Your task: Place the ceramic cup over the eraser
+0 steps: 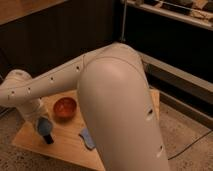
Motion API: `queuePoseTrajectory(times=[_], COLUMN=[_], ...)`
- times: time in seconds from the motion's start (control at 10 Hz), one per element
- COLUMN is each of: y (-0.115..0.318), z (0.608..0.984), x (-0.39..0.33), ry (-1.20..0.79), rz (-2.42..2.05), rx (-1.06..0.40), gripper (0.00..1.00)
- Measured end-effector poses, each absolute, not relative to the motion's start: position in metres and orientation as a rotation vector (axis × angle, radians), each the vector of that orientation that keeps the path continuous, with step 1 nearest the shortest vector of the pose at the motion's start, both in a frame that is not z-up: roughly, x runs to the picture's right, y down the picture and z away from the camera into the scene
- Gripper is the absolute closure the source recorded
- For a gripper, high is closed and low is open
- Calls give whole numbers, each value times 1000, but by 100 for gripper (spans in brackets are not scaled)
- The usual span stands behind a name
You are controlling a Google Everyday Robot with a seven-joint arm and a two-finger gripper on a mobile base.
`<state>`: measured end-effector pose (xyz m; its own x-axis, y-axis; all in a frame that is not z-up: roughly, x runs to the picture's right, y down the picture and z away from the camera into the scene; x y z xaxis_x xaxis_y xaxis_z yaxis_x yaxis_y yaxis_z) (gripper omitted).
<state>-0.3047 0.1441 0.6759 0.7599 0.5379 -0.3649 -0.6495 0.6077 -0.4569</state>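
Observation:
My gripper [42,123] hangs at the end of the white arm over the left part of the low wooden table [62,150]. The small light-blue ceramic cup [44,127] sits below it, not held. A small black elongated block, the eraser [48,139], shows directly under the cup's lower right edge. I cannot tell whether the cup touches it. The arm's big white elbow fills the middle of the view and hides the table's right part.
A red-orange bowl [65,107] stands on the table behind and to the right of the cup. A flat blue sponge [87,139] lies near the front edge, partly behind the arm. A dark wall and metal shelving [170,20] stand behind.

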Motion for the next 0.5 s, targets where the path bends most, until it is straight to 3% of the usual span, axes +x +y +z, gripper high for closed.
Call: queuePoseTrajectory(times=[0.5], y=[144], z=[676], x=[-307], ry=[191], rz=[714], rx=[-646], gripper=[20])
